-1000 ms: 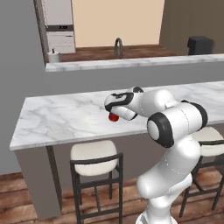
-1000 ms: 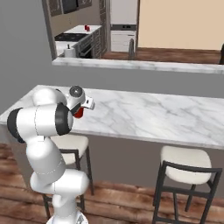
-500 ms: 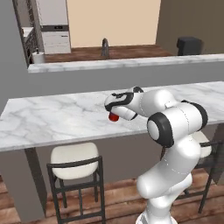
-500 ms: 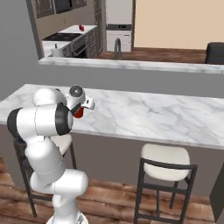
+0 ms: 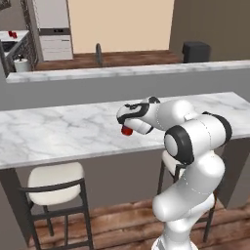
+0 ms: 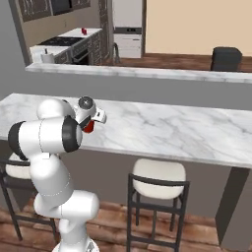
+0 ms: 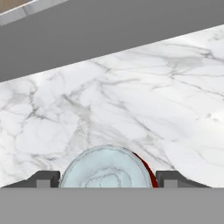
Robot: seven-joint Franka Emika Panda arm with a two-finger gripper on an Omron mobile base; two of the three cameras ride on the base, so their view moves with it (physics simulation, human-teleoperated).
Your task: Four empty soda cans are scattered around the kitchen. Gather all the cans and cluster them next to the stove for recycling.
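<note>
My gripper is shut on a red soda can and holds it just above the marble counter. The right base view has the same can under the gripper, beside my white forearm. In the hand view the can's silvery top fills the gap between the gripper's two fingertips. Far back at the left stands the stove, its black top showing. Two more red soda cans stand on the counter beyond it, and they show again as small red cans in the left base view.
A raised grey ledge runs behind the marble counter. White-seated stools stand under the counter's front edge. A faucet and a black appliance sit beyond the ledge.
The whole scene has slid leftward in both base views, so the base has moved. The arm keeps its pose with the can in the gripper.
</note>
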